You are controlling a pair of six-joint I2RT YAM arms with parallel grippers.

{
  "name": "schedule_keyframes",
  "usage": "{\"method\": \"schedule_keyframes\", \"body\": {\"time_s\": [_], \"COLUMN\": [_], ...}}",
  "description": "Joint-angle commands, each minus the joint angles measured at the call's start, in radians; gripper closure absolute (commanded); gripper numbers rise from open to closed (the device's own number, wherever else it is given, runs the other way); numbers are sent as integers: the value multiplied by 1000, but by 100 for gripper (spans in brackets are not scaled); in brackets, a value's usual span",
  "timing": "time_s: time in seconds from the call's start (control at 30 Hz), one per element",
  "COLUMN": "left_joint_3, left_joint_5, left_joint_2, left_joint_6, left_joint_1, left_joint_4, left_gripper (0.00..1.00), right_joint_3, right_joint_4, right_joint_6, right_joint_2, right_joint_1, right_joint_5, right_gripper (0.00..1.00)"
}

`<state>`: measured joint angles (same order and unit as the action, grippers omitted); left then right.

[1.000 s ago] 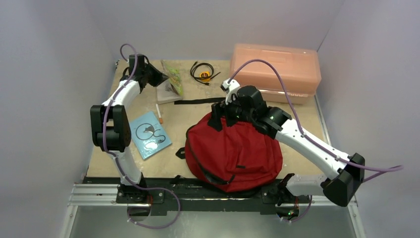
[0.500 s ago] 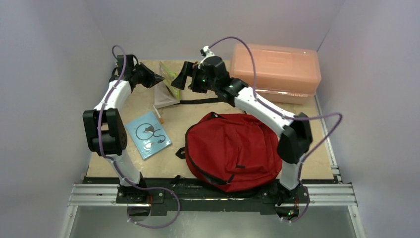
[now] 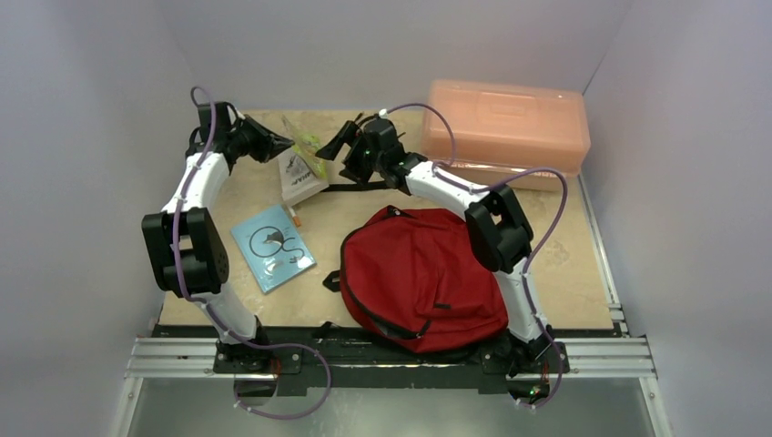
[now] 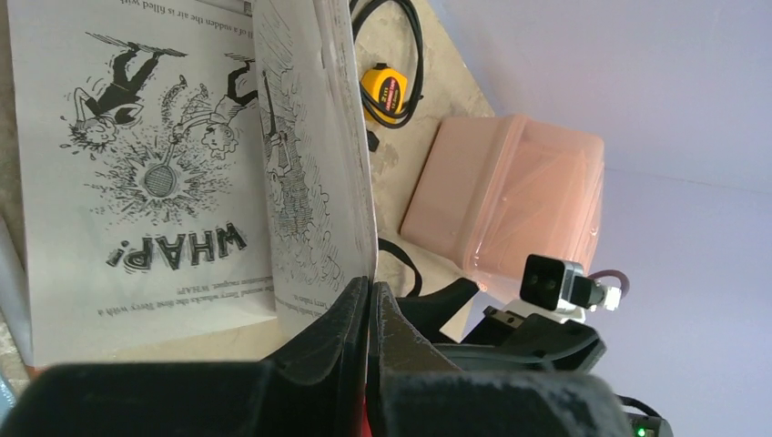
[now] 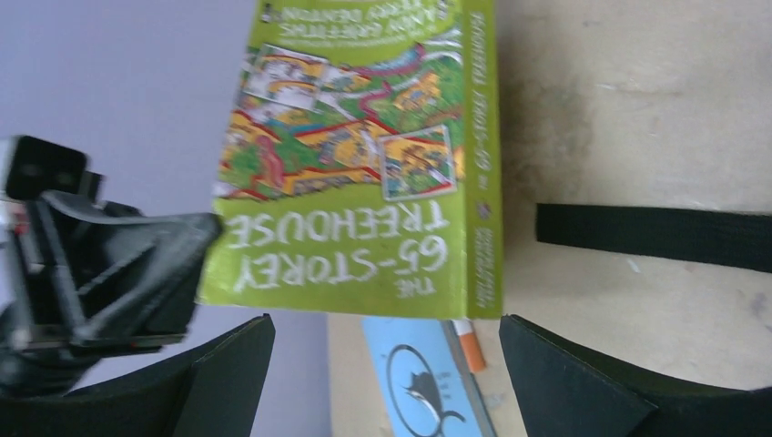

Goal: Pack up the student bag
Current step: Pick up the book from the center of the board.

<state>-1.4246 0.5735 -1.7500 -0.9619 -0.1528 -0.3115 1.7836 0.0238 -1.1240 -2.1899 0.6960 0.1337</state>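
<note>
The student bag (image 3: 423, 273), a dark red backpack, lies at the table's front centre with neither gripper on it. At the back left, my left gripper (image 3: 282, 144) is shut on the raised cover of a green book (image 3: 300, 166). The left wrist view shows the jaws (image 4: 369, 289) pinching that cover edge, with the "WHAP!" page (image 4: 137, 182) lying open. My right gripper (image 3: 333, 146) is open just right of the book. In the right wrist view the green cover (image 5: 364, 182) stands just beyond my right gripper (image 5: 387, 364), and nothing is between the fingers.
A pink plastic box (image 3: 510, 127) stands at the back right. A blue booklet (image 3: 273, 246) and an orange-tipped pen (image 3: 293, 216) lie left of the bag. A black strap (image 3: 350, 187) runs beside the book. A yellow tape measure (image 4: 382, 91) and a black cable lie behind.
The right arm swung from above the bag to the back left beside the book, and its jaws stayed wide open. The left arm shifted left, tilting the book's cover up.
</note>
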Motion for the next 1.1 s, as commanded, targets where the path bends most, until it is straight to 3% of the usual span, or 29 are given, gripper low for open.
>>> {"method": "schedule_keyframes", "body": {"time_s": [0.0, 0.33, 0.53, 0.93, 1.07], "left_joint_3": [13, 15, 24, 91, 102], "left_joint_5": [79, 92, 101, 117, 117], "left_joint_2": [67, 72, 78, 91, 100], "left_joint_6": [-42, -40, -41, -37, -30], "left_joint_1": [-8, -10, -11, -13, -18], "left_joint_4": [84, 79, 80, 100, 97], "left_gripper": [100, 100, 100, 100, 100], "right_joint_3": [32, 40, 48, 52, 79], "right_joint_4": [-158, -170, -233, -562, -583], "right_joint_6": [-133, -165, -226, -427, -429], "right_joint_2": [-31, -104, -183, -287, -318], "right_joint_1": [-12, -16, -15, -10, -9], "right_joint_5": [48, -29, 32, 156, 166], "right_gripper": [1, 1, 2, 21, 28]}}
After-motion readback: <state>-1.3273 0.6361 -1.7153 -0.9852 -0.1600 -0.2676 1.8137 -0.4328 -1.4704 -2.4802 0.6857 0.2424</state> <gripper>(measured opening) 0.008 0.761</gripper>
